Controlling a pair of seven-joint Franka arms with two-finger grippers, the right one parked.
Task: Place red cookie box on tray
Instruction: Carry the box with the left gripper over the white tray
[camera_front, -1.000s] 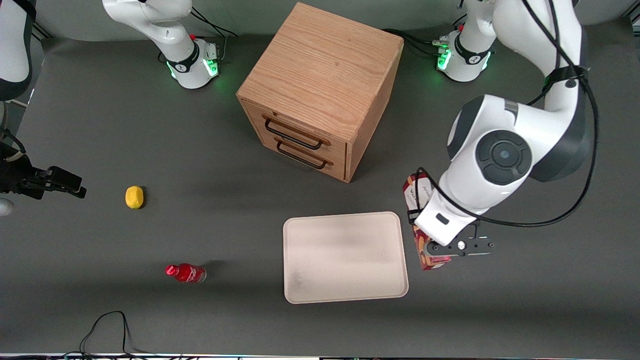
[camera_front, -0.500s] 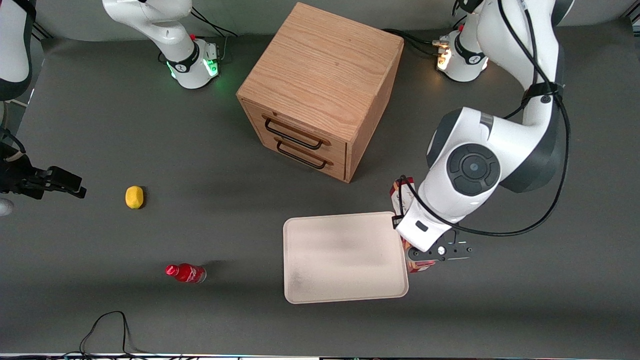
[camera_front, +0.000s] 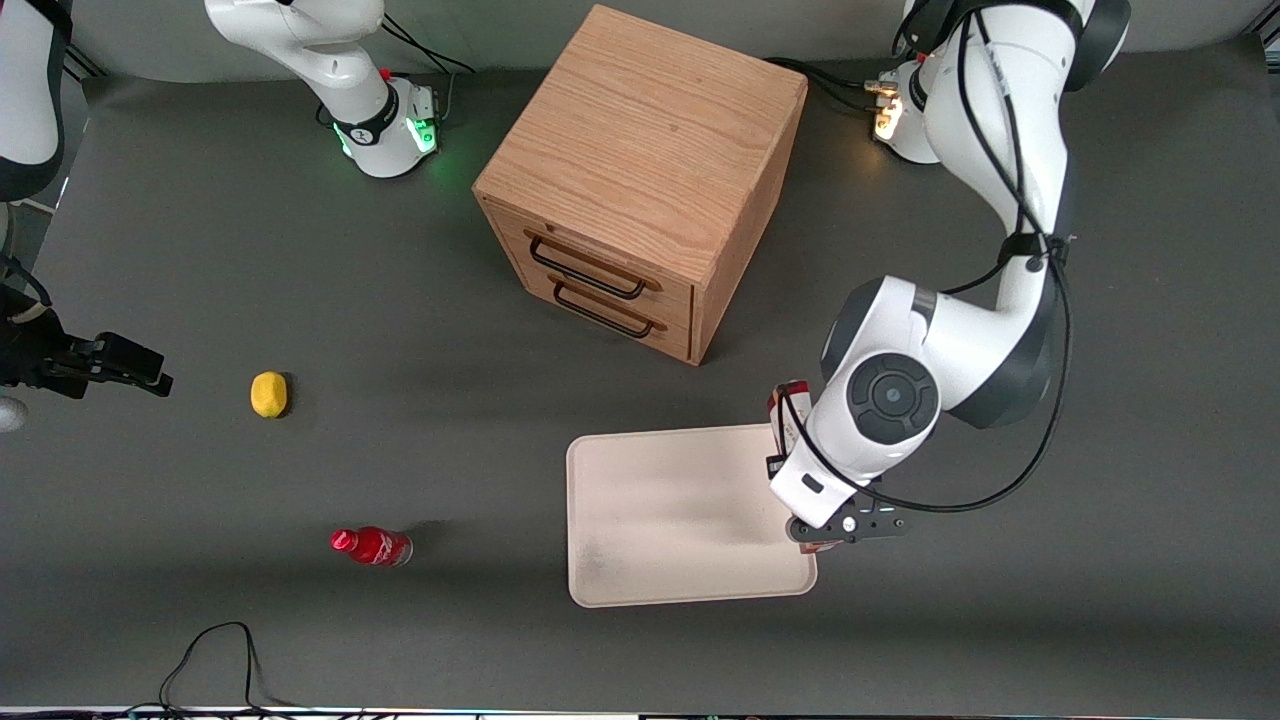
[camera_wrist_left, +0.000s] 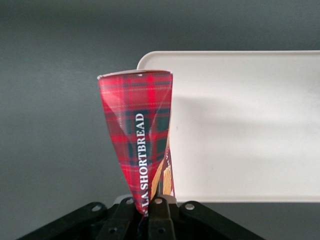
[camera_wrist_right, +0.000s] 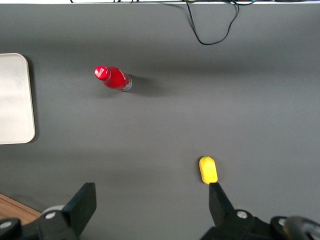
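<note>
The gripper (camera_front: 838, 528) was clamped tight on the red cookie box (camera_wrist_left: 140, 134), held above the tray (camera_front: 660, 520) right at its working-arm edge. The risk looked plain: released there, the long box might have straddled the rim and tipped off onto the table.

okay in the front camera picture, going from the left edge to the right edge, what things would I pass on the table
Lemon → small red bottle → wooden drawer cabinet → tray → red cookie box, shut in the left arm's end effector over the tray's edge toward the working arm's end.
</note>
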